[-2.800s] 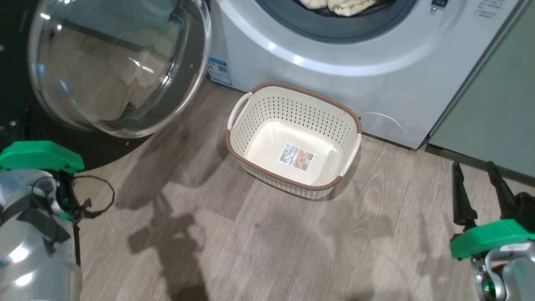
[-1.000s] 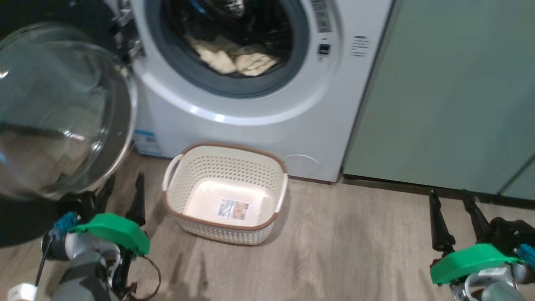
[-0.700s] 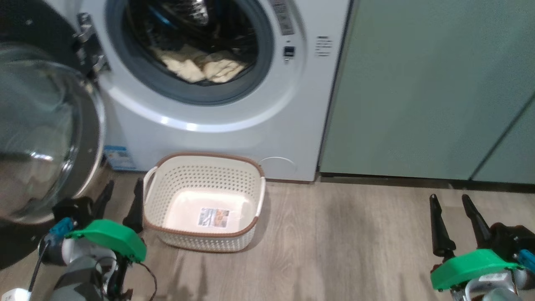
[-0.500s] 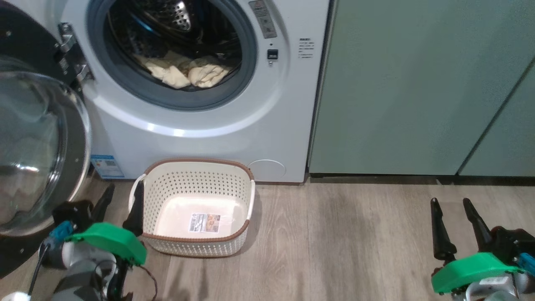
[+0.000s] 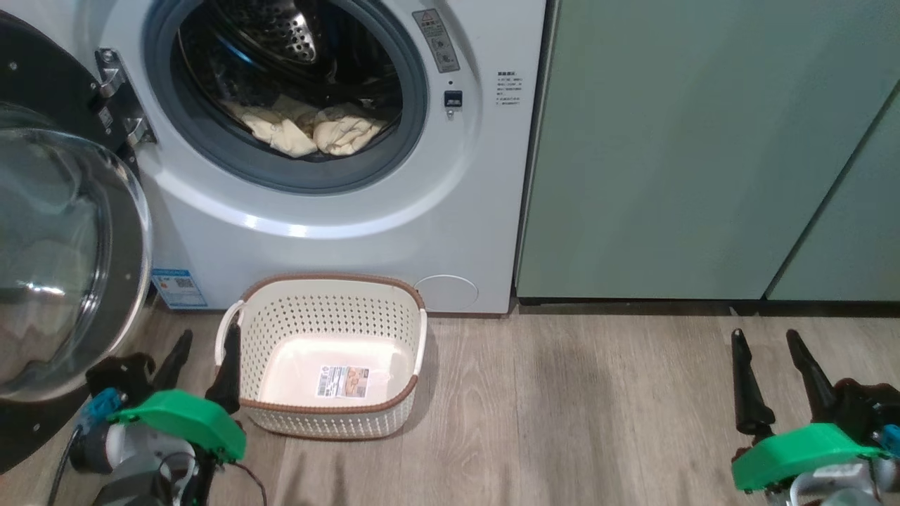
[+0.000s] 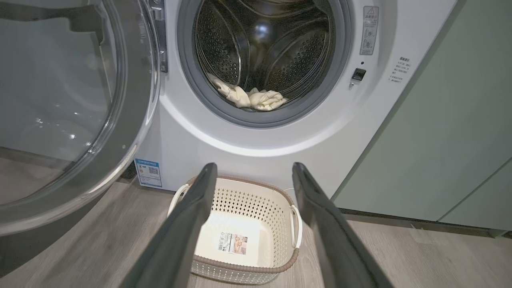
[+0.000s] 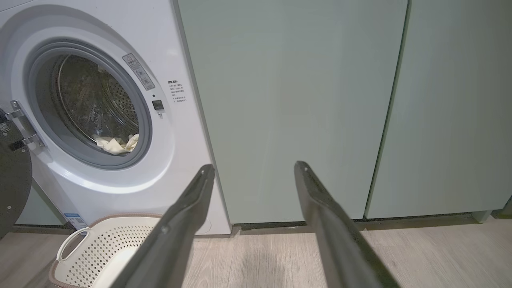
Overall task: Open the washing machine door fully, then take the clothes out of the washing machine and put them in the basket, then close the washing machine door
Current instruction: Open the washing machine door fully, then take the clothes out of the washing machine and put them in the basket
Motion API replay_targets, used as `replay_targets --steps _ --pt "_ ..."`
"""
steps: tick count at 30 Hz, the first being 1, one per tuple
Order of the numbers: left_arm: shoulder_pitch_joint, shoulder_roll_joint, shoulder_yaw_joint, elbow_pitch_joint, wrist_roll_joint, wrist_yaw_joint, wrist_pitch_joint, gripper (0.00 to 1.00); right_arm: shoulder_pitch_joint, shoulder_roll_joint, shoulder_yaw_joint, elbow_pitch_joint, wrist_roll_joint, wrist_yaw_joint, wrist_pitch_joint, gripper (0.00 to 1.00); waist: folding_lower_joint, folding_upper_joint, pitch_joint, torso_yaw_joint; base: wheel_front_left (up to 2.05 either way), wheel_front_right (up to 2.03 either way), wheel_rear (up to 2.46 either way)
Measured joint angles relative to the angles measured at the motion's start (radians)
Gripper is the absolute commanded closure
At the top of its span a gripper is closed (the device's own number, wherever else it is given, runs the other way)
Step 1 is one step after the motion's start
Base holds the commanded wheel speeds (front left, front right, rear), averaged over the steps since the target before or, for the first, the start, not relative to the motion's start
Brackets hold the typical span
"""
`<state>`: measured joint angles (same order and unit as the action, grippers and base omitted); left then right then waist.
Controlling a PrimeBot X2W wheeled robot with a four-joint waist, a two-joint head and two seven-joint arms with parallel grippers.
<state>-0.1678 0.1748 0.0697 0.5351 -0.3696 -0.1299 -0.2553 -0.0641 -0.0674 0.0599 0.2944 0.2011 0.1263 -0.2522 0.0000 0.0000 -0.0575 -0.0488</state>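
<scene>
**Door swung wide, both claws empty, clothes in the drum**

My left claw (image 5: 209, 337) hangs low over the grey wood-look plank floor (image 5: 562, 407). Its two long dark fingers (image 5: 226, 372) are spread apart with nothing between them. It sits between two things. On my left is the big round, black-rimmed, glass-bowled washing machine door (image 5: 63, 260), swung out on its hinge. On the other side is the small cream perforated brown-rimmed plastic basket (image 5: 330, 320).

In the head view one finger crosses the basket's near white handle (image 5: 226, 316); I cannot tell whether they touch. The basket stands on the floor just in front of the big white front-loading washing machine (image 5: 337, 232), with a printed sticker (image 5: 344, 380) on its bottom.

The pale cream-yellow soft clothes (image 5: 309, 133) lie bunched low at the front of the perforated steel drum (image 5: 281, 28), just behind the grey rubber ring (image 5: 415, 105).

My right claw (image 5: 764, 336) is well off to the right, before the flat sage-green cabinet doors (image 5: 689, 140). Its fingers are likewise parted and grip nothing.
</scene>
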Motion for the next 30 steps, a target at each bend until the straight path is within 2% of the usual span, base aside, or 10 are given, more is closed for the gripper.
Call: replay_targets --steps 18,30 --pt "-0.02 0.024 -0.046 0.03 -0.042 0.0 0.0 0.0 0.002 0.003 -0.003 0.008 0.0 0.0 0.0 0.0 0.0 0.0 -0.001 0.017 0.05 -0.05 0.0" --pt "-0.024 0.038 -0.075 0.029 -0.094 0.0 0.0 0.0 0.034 0.007 -0.001 0.014 0.002 0.0 0.0 0.0 -0.0001 0.0 0.012 0.017 1.18 -1.18 0.0"
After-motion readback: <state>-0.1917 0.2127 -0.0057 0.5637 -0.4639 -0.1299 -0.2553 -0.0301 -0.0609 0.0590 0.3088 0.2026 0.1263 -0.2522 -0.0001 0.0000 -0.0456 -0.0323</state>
